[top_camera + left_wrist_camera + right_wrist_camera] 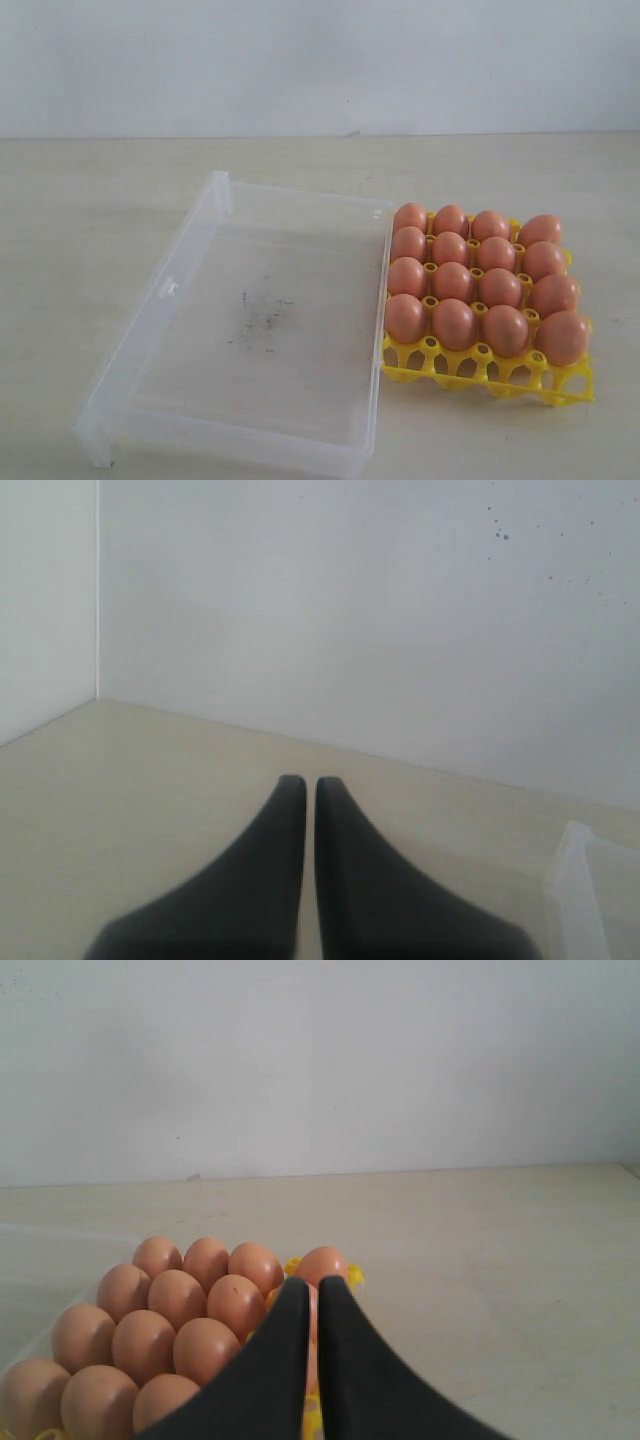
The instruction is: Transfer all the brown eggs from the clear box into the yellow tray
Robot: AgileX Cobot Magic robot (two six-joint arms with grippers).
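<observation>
Since all sixteen brown eggs (pixel 453 282) sit in the yellow tray (pixel 487 372) and the clear box (pixel 250 380) lies empty, we judge the task done; both arms' jaws are closed on nothing.

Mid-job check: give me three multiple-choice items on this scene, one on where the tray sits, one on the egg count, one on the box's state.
1. Where is the yellow tray relative to the clear box?
A) beside it, on the right of the exterior view
B) inside it
C) stacked under it

2. How many brown eggs sit in the tray?
A) nine
B) sixteen
C) twelve

3. The box is:
A) half full of eggs
B) holding one egg
C) empty of eggs

Answers:
1 A, the tray stands next to the box's right wall.
2 B, four rows of four.
3 C, no egg shows on its floor.
</observation>
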